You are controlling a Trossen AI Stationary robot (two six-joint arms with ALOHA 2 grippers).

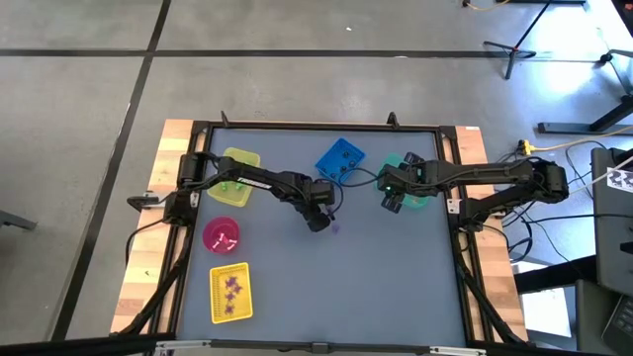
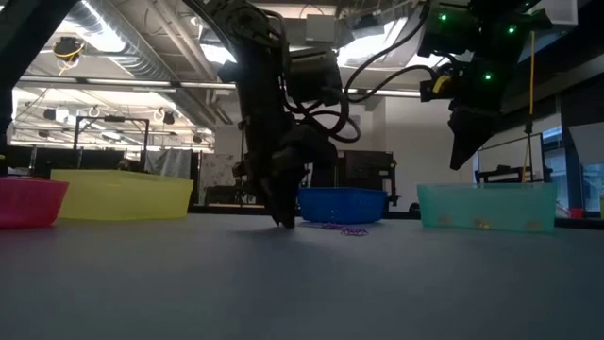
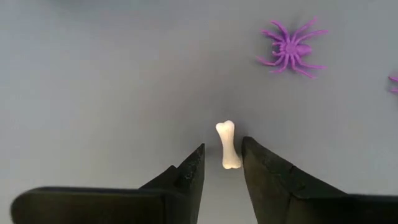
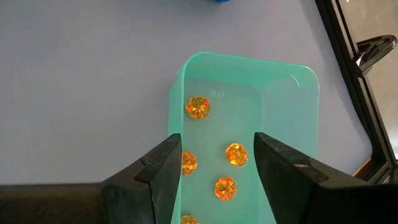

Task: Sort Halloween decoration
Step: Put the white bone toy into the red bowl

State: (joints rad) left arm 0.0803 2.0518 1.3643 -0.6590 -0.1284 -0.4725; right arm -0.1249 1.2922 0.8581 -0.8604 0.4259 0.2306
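Observation:
A small white bone (image 3: 227, 134) lies flat on the grey table, a Halloween decoration. My left gripper (image 3: 222, 149) points down at it near the table's middle (image 1: 318, 222), open, with one finger on each side of the bone. A purple spider (image 3: 291, 48) lies on the table just beyond. My right gripper (image 4: 217, 146) hangs open above the teal bin (image 4: 249, 60), which holds several orange pumpkins (image 4: 198, 107). My left gripper's fingers stand on either side of the bone's near end (image 3: 231, 163), coming from above. The bone lies on the table, along the gap between them. I cannot tell whether one finger (image 3: 252, 155) touches it.
A blue bin (image 1: 340, 158) stands at the far middle. A yellow bin (image 1: 235, 178) and a pink bowl (image 1: 220, 235) stand at the left. A yellow tray (image 1: 230, 294) with purple pieces lies near the front left. Bare table spreads toward the near right.

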